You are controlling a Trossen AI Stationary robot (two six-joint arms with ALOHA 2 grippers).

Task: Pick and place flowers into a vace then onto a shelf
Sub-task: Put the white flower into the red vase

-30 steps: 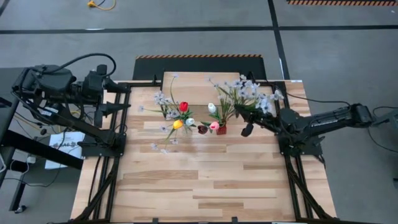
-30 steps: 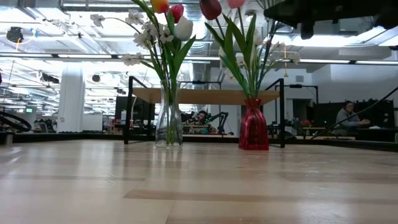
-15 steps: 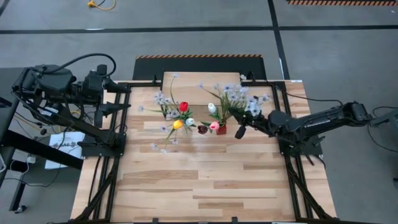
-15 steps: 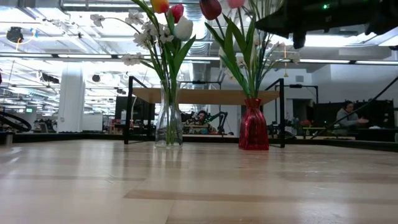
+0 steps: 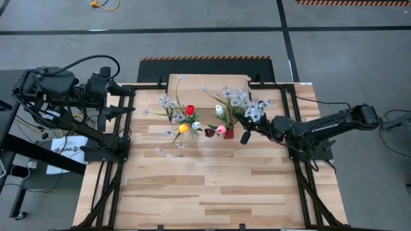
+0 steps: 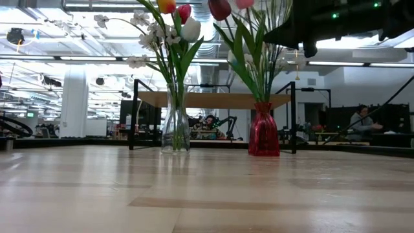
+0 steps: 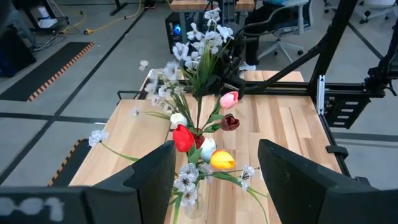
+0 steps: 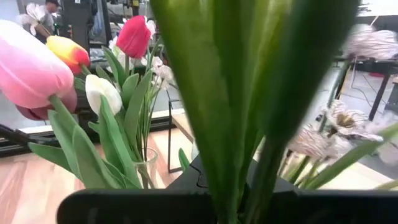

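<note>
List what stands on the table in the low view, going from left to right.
Black metal shelf leg → clear glass vase with red, yellow and white tulips → red glass vase with green-leaved tulips → second black shelf leg. The light-wood shelf board spans behind both vases.

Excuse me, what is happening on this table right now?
The right pincer, shut on a spray of white-lilac blossoms, holds it with its stems in the mouth of the red vase, which already holds tulips. A clear vase of flowers stands beside it, before the shelf. The left pincer waits at the table's far-left edge.
</note>
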